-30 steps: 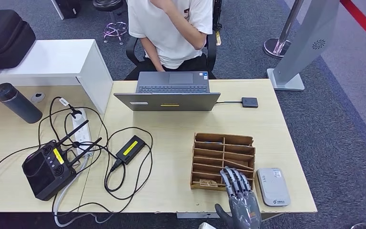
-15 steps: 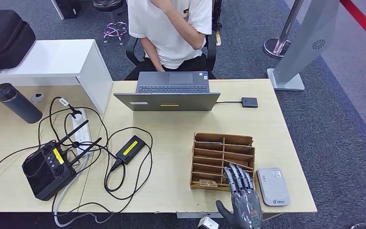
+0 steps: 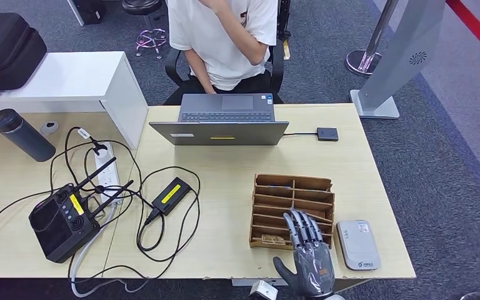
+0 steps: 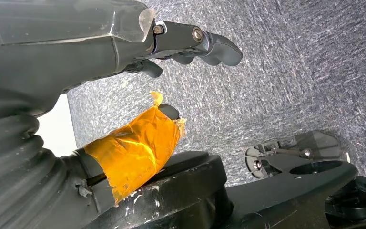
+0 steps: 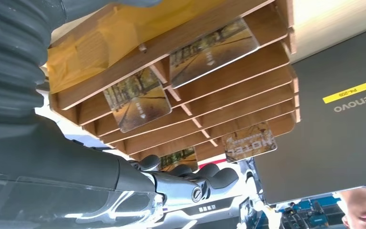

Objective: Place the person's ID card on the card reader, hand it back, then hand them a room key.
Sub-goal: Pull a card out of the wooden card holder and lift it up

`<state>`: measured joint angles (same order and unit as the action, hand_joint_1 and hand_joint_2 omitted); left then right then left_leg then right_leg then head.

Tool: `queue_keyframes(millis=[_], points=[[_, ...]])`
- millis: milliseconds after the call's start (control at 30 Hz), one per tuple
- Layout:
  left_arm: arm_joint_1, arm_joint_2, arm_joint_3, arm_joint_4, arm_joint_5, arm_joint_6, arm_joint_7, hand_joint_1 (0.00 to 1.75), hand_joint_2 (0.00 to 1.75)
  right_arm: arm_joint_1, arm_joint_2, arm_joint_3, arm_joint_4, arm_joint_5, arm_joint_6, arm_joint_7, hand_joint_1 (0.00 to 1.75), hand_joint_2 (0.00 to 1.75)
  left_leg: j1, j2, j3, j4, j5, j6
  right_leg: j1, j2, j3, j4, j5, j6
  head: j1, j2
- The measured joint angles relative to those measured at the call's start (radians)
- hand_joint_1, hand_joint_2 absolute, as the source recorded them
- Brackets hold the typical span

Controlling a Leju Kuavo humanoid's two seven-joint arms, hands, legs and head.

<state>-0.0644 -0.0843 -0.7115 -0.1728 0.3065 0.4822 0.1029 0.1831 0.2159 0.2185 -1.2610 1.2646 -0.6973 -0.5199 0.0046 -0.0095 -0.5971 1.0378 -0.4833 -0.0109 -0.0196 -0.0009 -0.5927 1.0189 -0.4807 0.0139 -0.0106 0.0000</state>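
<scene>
A wooden slotted card rack stands on the desk's near right. A printed room key card lies in its nearest left slot. My right hand hovers over the rack's near right corner with its fingers stretched out and apart, holding nothing. Just right of that hand lies the grey-white card reader. The right wrist view looks into the rack from close by, with several key cards in its slots and my dark fingers beside them. My left hand hangs over grey carpet, empty, its taped thumb apart from the fingers.
A person in a white shirt sits behind a grey laptop at the desk's far edge. A small black square device is cabled to the laptop. A black controller, power strip, charger and tangled cables cover the left half.
My right hand has shifted slightly left and forward, so its fingertips now reach further over the rack's near slots. Nothing else has moved.
</scene>
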Motion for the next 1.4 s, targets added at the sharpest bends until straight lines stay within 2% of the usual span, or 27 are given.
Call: queue_keyframes(millis=[300,767,800,933,1400], points=[[0.0,0.0,-0.002,0.0,-0.002,0.0,0.0,0.0,1.75,-0.017,0.0,0.029,0.026,0.007,0.0,0.036,0.0,1.75,0.0,0.0,0.0,0.0,0.0,0.0,0.0,0.0,0.0,0.0,0.0,0.0,0.0,0.0],[-0.002,0.0,-0.008,0.0,-0.008,0.0,0.0,0.0,1.75,-0.044,0.0,0.056,0.087,0.019,0.0,0.046,0.0,1.75,0.0,0.0,0.0,0.0,0.0,0.0,0.0,0.0,0.0,0.0,0.0,0.0,0.0,0.0],[-0.002,0.0,-0.008,0.0,-0.008,0.0,0.0,0.0,1.75,-0.045,0.0,0.057,0.09,0.019,0.0,0.047,0.04,1.75,0.0,0.0,0.0,0.0,0.0,0.0,0.0,0.0,0.0,0.0,0.0,0.0,0.0,0.0],[-0.002,0.0,-0.008,0.0,-0.009,0.0,0.0,0.0,1.75,-0.047,0.0,0.058,0.099,0.016,0.0,0.052,1.75,1.75,0.0,0.0,0.0,0.0,0.0,0.0,0.0,0.0,0.0,0.0,0.0,0.0,0.0,0.0],[-0.002,0.0,-0.01,0.0,-0.01,0.0,0.0,0.0,1.75,-0.068,0.0,0.064,0.108,-0.01,-0.007,0.05,1.72,1.75,0.0,0.0,0.001,0.0,0.0,0.0,0.0,0.0,0.001,0.0,0.0,0.0,0.0,0.0]])
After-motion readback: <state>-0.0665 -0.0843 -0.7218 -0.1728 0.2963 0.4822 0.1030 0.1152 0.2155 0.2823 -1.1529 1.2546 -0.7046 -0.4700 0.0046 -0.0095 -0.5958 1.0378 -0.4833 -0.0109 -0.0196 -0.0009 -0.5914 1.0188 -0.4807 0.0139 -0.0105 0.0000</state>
